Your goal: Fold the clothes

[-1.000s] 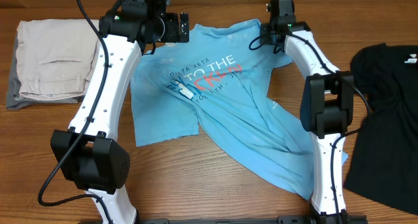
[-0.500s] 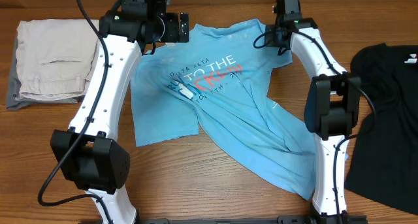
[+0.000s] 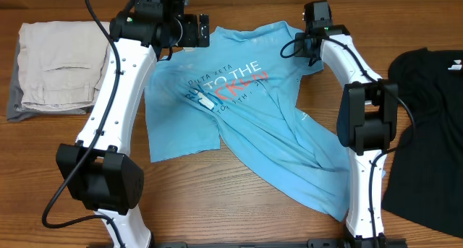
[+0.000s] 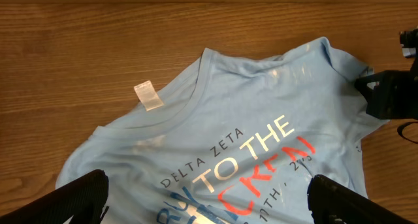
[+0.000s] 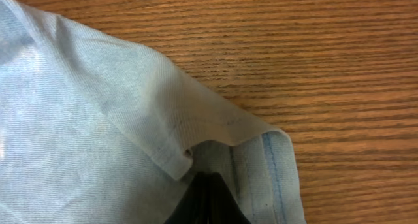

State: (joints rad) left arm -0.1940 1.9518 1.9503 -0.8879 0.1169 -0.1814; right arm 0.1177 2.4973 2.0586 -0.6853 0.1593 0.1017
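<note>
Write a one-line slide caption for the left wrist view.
Open left gripper hovers over the light blue T-shirt, neckline and white tag showing, on a wooden table.

Wooden table [image 3: 65, 154]: blue T-shirt [image 3: 275, 125] spread centre, folded beige garment [image 3: 54, 67] left, black garment [image 3: 427, 132] right.

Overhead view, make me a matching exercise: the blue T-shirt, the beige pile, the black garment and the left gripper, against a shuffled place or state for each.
1. blue T-shirt
2. beige pile
3. black garment
4. left gripper

A. folded, far left
B. open, above the shirt
C. right edge, partly out of frame
D. spread out and rumpled, in the middle

Pairs: 1-D, 2-A, 3-C, 4-B
</note>
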